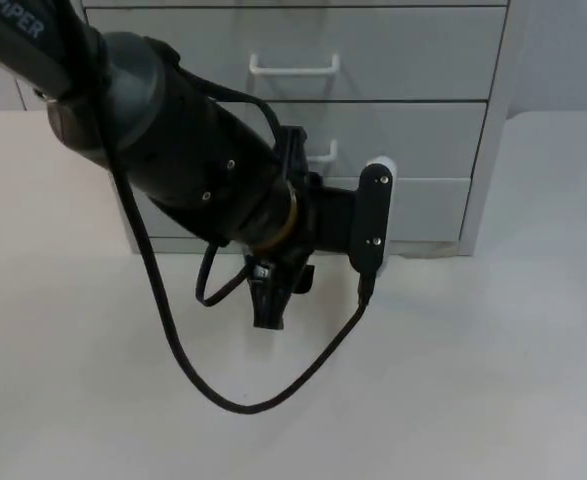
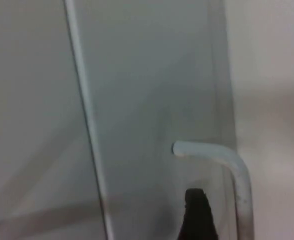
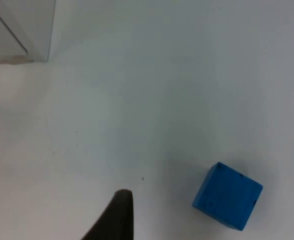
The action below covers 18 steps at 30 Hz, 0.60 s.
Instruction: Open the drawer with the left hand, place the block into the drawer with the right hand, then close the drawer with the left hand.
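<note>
A grey cabinet (image 1: 493,130) with three shut drawers stands at the back of the table. White handles show on the top drawer (image 1: 293,68) and the middle drawer (image 1: 325,156). My left arm reaches across the cabinet's front, and my left gripper (image 1: 270,300) hangs low before the bottom drawer (image 1: 428,205). In the left wrist view a white bent handle (image 2: 227,160) on a grey drawer front lies just beyond the left gripper (image 2: 197,220), apart from it. A blue block (image 3: 227,196) rests on the white table, off to the side of my right gripper (image 3: 114,220).
White table top (image 1: 493,380) spreads in front of the cabinet and to its right. The cabinet's lower corner (image 3: 36,50) shows in the right wrist view, far from the block.
</note>
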Each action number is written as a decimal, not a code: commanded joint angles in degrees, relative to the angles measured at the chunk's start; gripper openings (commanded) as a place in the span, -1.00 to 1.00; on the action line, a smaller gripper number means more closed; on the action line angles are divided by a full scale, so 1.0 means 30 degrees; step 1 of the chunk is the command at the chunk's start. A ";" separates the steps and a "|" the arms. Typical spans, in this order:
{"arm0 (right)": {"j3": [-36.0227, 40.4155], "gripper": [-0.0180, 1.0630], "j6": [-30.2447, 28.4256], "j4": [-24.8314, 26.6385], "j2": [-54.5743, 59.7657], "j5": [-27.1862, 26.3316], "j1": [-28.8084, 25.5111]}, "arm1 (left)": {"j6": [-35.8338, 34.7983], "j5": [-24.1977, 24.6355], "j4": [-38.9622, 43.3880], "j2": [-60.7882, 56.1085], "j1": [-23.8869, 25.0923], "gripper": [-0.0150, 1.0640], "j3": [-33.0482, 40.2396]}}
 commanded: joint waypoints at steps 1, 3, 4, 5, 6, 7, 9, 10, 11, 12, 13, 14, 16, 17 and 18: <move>0.0023 0.99 -0.0042 -0.0017 0.0001 -0.0203 0.0070 | -0.0253 -0.0164 0.0059 0.0459 0.0020 0.06 -0.0166; 0.0023 0.99 -0.0042 -0.0017 0.0001 -0.0203 0.0070 | -0.0253 0.0758 0.0059 0.1023 0.0020 0.06 -0.0557; 0.0023 0.99 -0.0042 -0.0017 0.0001 -0.0203 0.0070 | -0.0253 0.0897 0.0059 0.1236 0.0020 0.06 -0.0669; 0.0023 0.99 -0.0042 -0.0017 0.0001 -0.0203 0.0070 | -0.0253 0.0897 0.0059 0.1236 0.0020 0.06 -0.0669; 0.0023 0.99 -0.0042 -0.0017 0.0001 -0.0203 0.0070 | -0.0253 0.0897 0.0000 0.1397 0.0020 0.06 -0.0827; 0.0023 0.99 -0.0042 -0.0017 0.0001 -0.0203 0.0070 | -0.0253 0.0854 -0.0091 0.1486 0.0020 0.06 -0.0907; 0.0023 0.99 -0.0042 -0.0017 0.0001 -0.0203 0.0070 | -0.0468 0.0826 -0.0125 0.1560 0.0020 0.02 -0.0955; 0.0023 0.99 -0.0042 -0.0017 0.0001 -0.0203 0.0070 | -0.0468 0.0826 -0.0125 0.1560 0.0020 0.02 -0.0955; 0.0023 0.99 -0.0042 0.0031 0.0001 -0.0194 0.0070 | -0.0468 0.0826 -0.0125 0.1560 0.0020 -0.05 -0.0955; 0.0023 0.99 -0.0042 0.0031 0.0001 -0.0194 0.0070 | -0.0468 0.0826 -0.0272 0.1560 0.0020 -0.21 -0.0955; 0.0023 0.99 -0.0042 0.0065 0.0001 -0.0194 0.0070 | -0.0468 0.0826 -0.0475 0.1560 0.0020 -0.44 -0.0955; 0.0023 0.99 -0.0042 0.0065 0.0001 -0.0194 0.0070 | -0.0499 0.0826 -0.0702 0.1560 0.0020 -0.59 -0.0955; 0.0023 0.99 -0.0042 0.0065 0.0001 -0.0194 0.0070 | -0.0499 0.0826 -0.1136 0.1560 0.0020 -0.80 -0.0955; 0.0023 0.99 -0.0042 0.0065 0.0001 -0.0194 0.0070 | -0.0499 0.0826 -0.1351 0.1560 0.0020 -0.95 -0.0955; 0.0023 0.99 -0.0042 0.0065 0.0001 -0.0194 0.0070 | -0.0499 0.0826 -0.1705 0.1560 0.0020 -0.97 -0.0955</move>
